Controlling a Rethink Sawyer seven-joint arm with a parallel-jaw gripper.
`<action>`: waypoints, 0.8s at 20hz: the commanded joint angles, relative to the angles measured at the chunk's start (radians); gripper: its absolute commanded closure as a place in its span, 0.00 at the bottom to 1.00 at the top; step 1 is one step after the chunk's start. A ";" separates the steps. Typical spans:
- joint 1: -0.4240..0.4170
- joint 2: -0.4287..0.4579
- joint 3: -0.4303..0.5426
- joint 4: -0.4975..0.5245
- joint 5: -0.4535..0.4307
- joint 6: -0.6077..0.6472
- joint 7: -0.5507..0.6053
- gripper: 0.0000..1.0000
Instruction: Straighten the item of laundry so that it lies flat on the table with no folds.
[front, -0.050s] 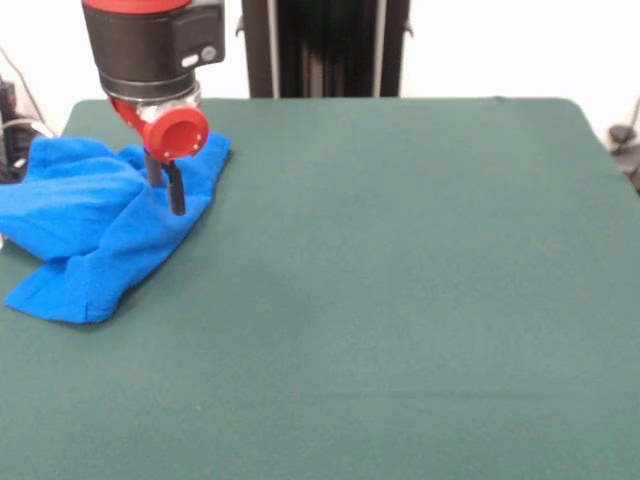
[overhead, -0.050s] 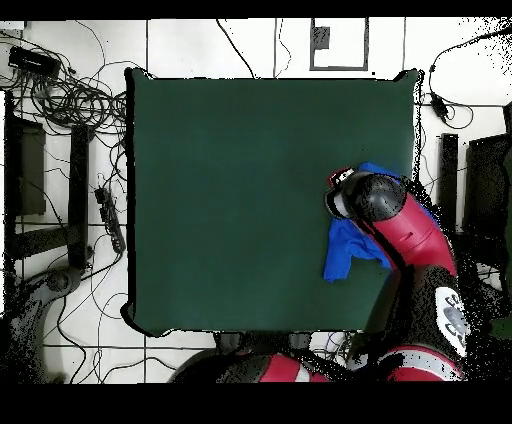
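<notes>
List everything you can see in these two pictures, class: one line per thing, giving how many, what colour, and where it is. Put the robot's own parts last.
shirt: one, bright blue, crumpled in folds at the table's left edge in the front view, one part reaching over the edge.
table: one, dark green cloth top, fills most of both views; bare apart from the shirt.
cables: many, black, tangled on the white tiled floor beside the table in the overhead view.
arm: one, red and black, reaching over the shirt.
gripper: one, dark, below a red cap, above the shirt near its far end; whether it is open or shut cannot be told.
</notes>
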 joint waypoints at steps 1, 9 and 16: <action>0.050 0.068 0.133 0.104 0.108 -0.069 0.327 0.00; 0.093 0.107 0.108 0.073 0.095 -0.091 0.280 0.00; 0.059 0.164 0.132 0.024 0.015 -0.053 0.130 0.00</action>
